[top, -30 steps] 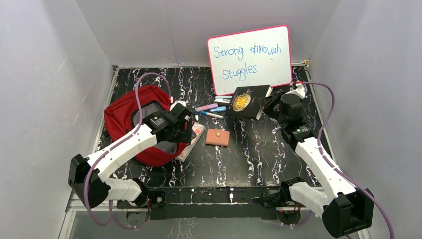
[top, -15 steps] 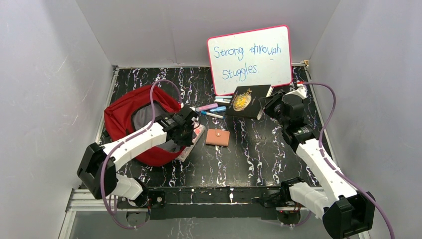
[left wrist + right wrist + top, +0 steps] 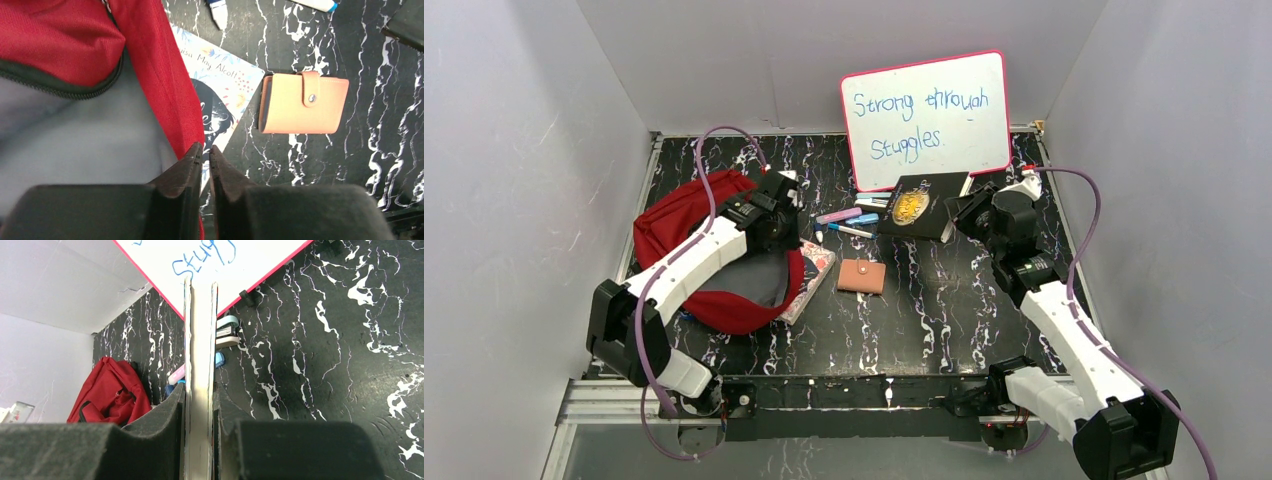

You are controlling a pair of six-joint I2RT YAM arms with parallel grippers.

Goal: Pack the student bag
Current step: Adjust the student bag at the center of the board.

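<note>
Lying at the left of the surface (image 3: 924,310), the student bag (image 3: 656,228) gapes, grey lining up; my left jaws are clenched on its red rim. A paperback (image 3: 225,85) sits partly under that rim, a tan wallet (image 3: 302,105) just beside it, pens (image 3: 844,222) beyond. My right jaws grasp a black book (image 3: 911,205) before the whiteboard (image 3: 927,118).

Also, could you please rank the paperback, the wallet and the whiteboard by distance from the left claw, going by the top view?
1. Paperback, just right of the left claw, which grips the bag at its rim.
2. Wallet, further right.
3. Whiteboard, against the back wall.
</note>
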